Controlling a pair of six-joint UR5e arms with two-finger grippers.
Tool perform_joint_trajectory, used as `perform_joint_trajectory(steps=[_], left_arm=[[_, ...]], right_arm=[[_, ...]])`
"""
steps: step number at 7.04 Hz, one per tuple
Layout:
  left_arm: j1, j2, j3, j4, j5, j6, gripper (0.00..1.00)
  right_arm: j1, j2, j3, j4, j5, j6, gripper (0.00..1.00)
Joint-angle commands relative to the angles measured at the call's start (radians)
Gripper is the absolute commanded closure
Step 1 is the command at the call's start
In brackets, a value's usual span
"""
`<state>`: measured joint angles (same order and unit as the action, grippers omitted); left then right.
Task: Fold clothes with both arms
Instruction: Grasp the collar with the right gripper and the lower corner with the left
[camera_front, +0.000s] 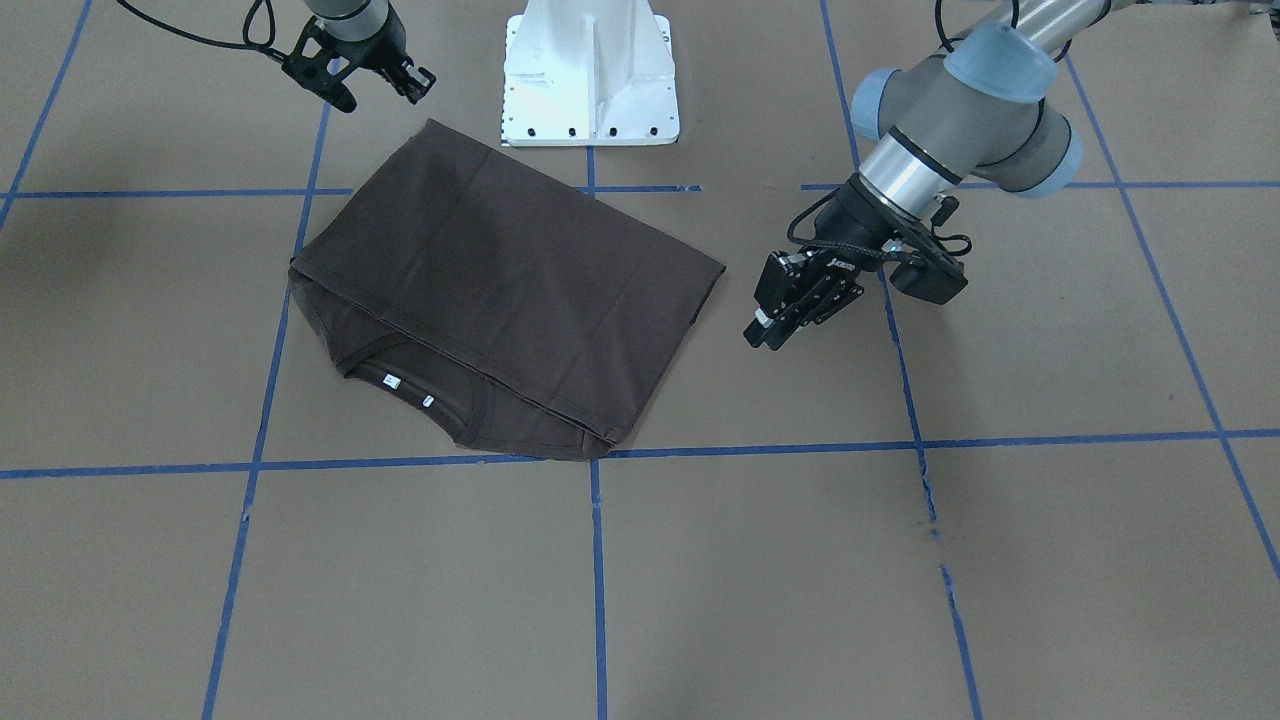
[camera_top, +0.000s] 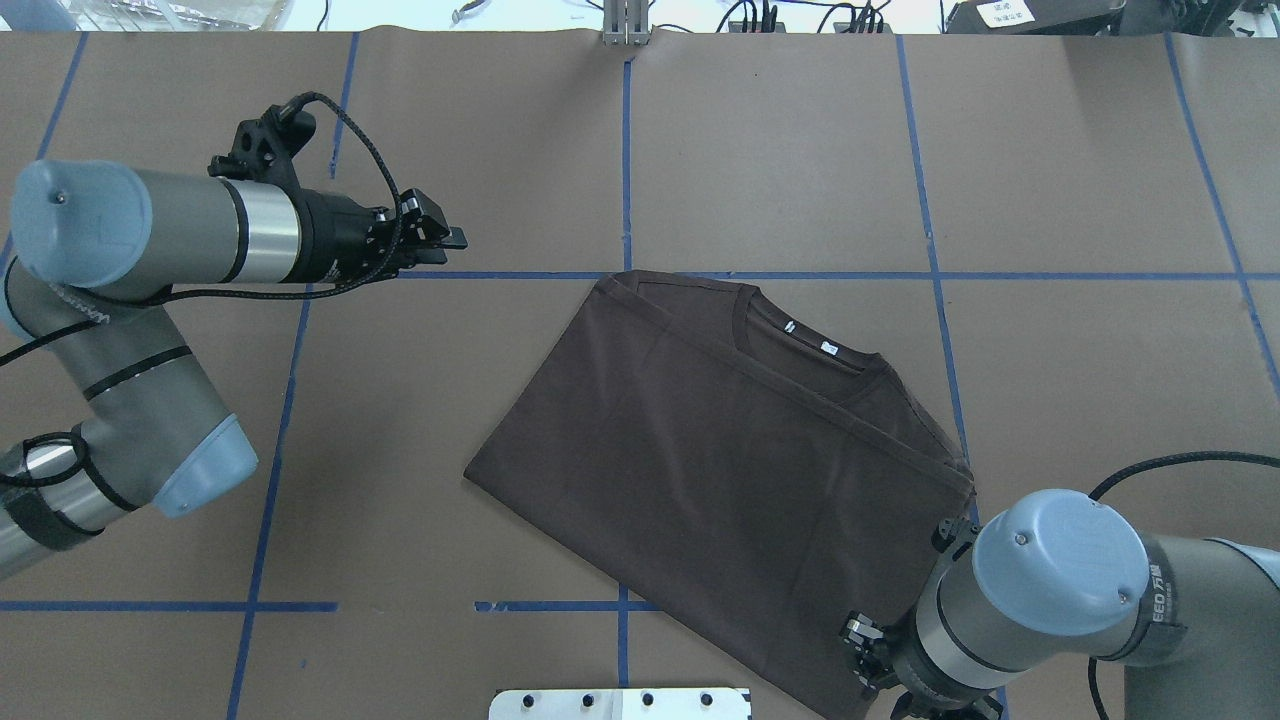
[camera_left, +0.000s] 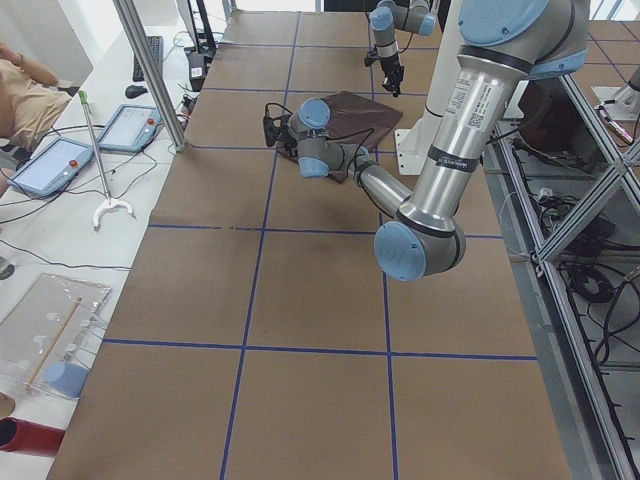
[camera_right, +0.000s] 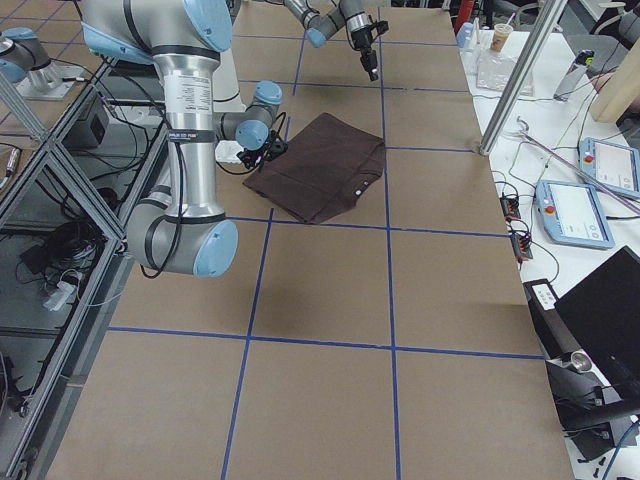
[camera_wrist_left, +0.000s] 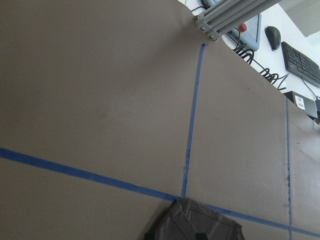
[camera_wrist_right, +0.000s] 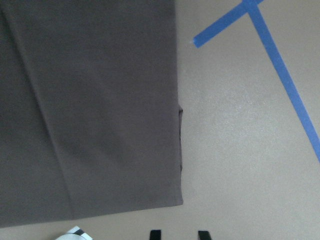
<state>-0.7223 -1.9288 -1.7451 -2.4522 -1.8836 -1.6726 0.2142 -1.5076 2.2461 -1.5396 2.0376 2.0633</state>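
Brown paper worktop (camera_top: 400, 420) with a grid of blue tape lines (camera_top: 625, 150). One dark brown short-sleeved T-shirt (camera_top: 700, 450) lies flat on it at centre frame in the overhead view, already folded to a rough rectangle. Ribbed collar (camera_top: 745, 335) and white neck labels (camera_top: 828, 348) show along its upper-right long edge.

Long axis: diagonal, upper left to lower right of the overhead frame, so the two short ends face the two arms.

Left pincer (camera_top: 450, 230): off the upper-left short end, clear of the cloth, with bare paper between. Its tips look parted in its wrist view and hold nothing; the shirt's corner sits at the bottom of that frame.

Right pincer (camera_front: 385, 95): fingers apart, empty, raised by the shirt's corner at upper left of the front view. In the overhead view it sits at lower right, mostly hidden under its own wrist, right at the cloth's edge. Its wrist camera shows the corner just ahead of the tips.

Judgement: right pincer is nearer its end. The next fold likely needs a grip at each short end, folding across the long axis
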Motion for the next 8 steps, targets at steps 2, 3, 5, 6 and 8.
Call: perform_joint_trajectory(steps=[2, 3, 5, 6, 8], left_arm=[[0.105, 0.154, -0.108, 0.013, 0.035, -0.082, 0.5], [0.169, 0.166, -0.109, 0.077, 0.116, -0.082, 0.49], [0.32, 0.024, -0.116, 0.403, 0.269, -0.09, 0.46], [0.346, -0.014, -0.117, 0.5, 0.288, -0.131, 0.42], [0.377, -0.015, -0.119, 0.589, 0.323, -0.144, 0.39]], right_arm=[[0.236, 0.09, 0.035, 0.007, -0.01, -0.003, 0.0], [0.358, 0.122, 0.024, 0.006, -0.005, -0.017, 0.0], [0.435, 0.125, 0.007, 0.007, -0.007, -0.063, 0.0], [0.435, 0.153, -0.019, 0.009, -0.007, -0.065, 0.0], [0.436, 0.188, -0.062, 0.006, 0.0, -0.065, 0.0]])
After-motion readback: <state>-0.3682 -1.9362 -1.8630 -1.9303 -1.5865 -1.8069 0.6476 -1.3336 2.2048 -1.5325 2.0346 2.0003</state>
